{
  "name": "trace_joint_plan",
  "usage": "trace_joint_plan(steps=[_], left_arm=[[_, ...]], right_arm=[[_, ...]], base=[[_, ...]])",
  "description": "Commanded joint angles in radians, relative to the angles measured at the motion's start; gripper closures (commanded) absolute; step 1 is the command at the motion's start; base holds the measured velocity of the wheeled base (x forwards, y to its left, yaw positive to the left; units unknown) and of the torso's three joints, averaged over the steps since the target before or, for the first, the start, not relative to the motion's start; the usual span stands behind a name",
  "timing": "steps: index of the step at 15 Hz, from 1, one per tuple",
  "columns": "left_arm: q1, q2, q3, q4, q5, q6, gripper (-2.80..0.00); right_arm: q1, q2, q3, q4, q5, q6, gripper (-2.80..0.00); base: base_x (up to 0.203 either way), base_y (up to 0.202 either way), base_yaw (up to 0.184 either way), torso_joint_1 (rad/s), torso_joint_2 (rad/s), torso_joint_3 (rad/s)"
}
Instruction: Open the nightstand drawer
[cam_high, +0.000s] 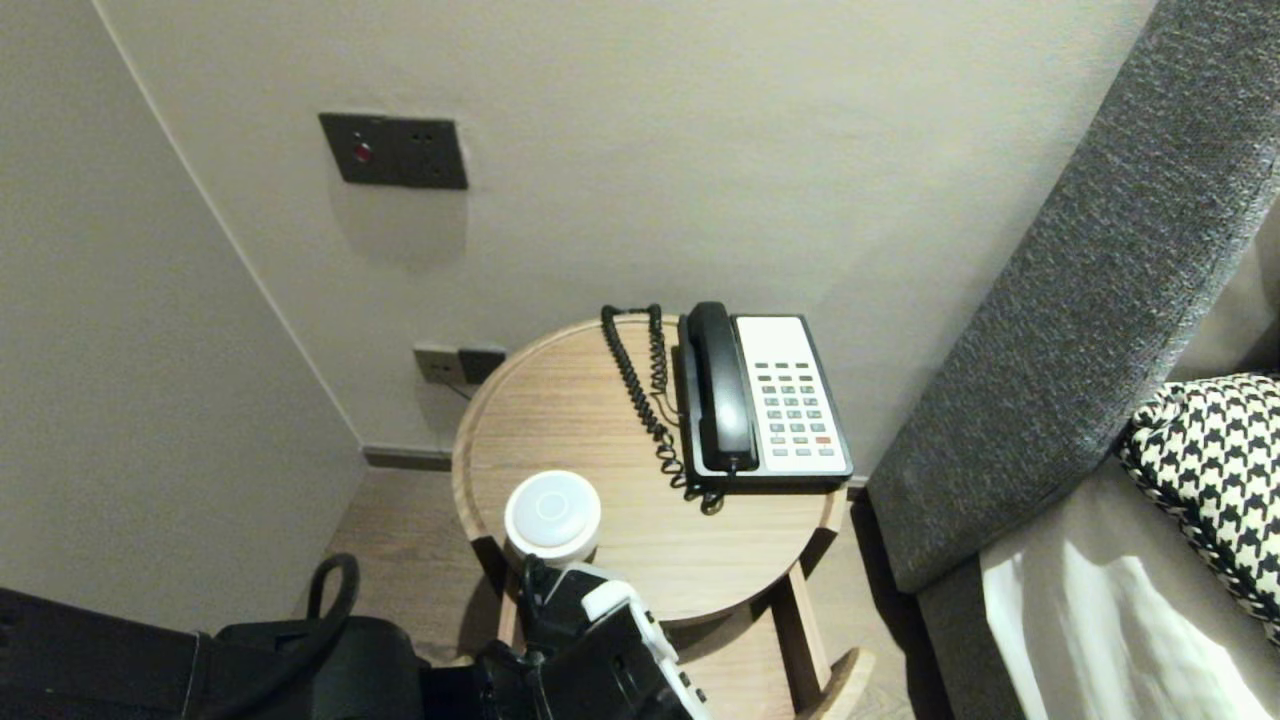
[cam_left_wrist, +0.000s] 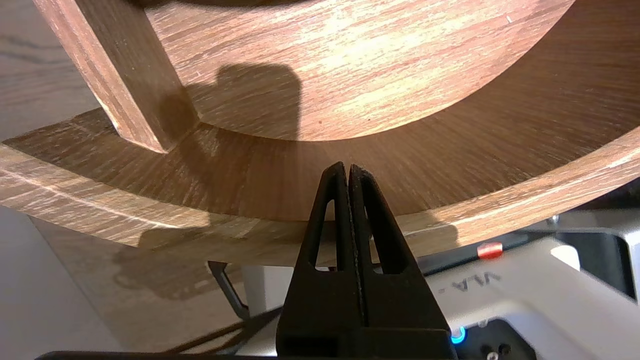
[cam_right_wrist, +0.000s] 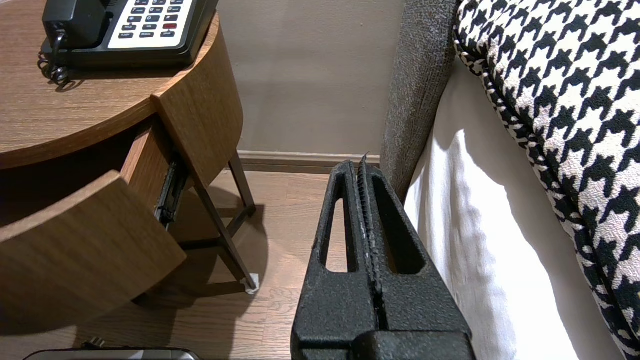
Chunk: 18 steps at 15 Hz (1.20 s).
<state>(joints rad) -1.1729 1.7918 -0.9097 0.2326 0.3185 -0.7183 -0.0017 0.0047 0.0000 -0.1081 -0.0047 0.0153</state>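
Drawer (cam_right_wrist: 75, 250) of round side table (cam_high: 560, 410) is pulled out, L gripper (cam_left_wrist: 347, 167) at its curved front

L fingers (cam_left_wrist: 370, 210) pressed tight together w/ nothing btw them, tips just over the drawer's curved wooden wall, mid-frame in L wrist view; L arm (cam_high: 610, 640) at bottom centre of head view, just below white lidded cup (cam_high: 552, 515) on the tabletop's near edge. Drawer sits lower left in R wrist view, under the tabletop. R gripper (cam_right_wrist: 362, 167) also closed & empty, parked low btw table and bed (cam_right_wrist: 475, 225). Black/white phone (cam_high: 765, 395) mid-frame in head view, houndstooth pillow (cam_high: 1210, 470) at right edge
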Motion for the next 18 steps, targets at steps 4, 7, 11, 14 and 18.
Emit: trace_joint_plan(steps=[4, 7, 11, 14, 18], left_arm=[[-0.025, -0.020, 0.041, 0.002, 0.004, -0.044, 0.00], [-0.040, -0.034, 0.069, 0.002, 0.002, -0.078, 0.00], [-0.059, -0.045, 0.091, 0.004, 0.001, -0.098, 0.00], [-0.079, -0.049, 0.108, 0.004, -0.001, -0.121, 0.00], [-0.080, -0.069, 0.132, 0.012, -0.005, -0.126, 0.00]], right_arm=[[0.000, 0.001, 0.040, -0.001, 0.000, 0.000, 0.00], [0.000, 0.001, 0.040, -0.001, 0.000, 0.000, 0.00], [0.000, 0.001, 0.040, -0.001, 0.000, 0.000, 0.00], [0.000, 0.001, 0.040, -0.001, 0.000, 0.000, 0.00], [0.000, 0.001, 0.040, -0.001, 0.000, 0.000, 0.00]], base=[[0.000, 0.000, 0.000, 0.000, 0.00, 0.000], [0.000, 0.000, 0.000, 0.000, 0.00, 0.000], [0.000, 0.000, 0.000, 0.000, 0.00, 0.000], [0.000, 0.000, 0.000, 0.000, 0.00, 0.000], [0.000, 0.000, 0.000, 0.000, 0.00, 0.000]])
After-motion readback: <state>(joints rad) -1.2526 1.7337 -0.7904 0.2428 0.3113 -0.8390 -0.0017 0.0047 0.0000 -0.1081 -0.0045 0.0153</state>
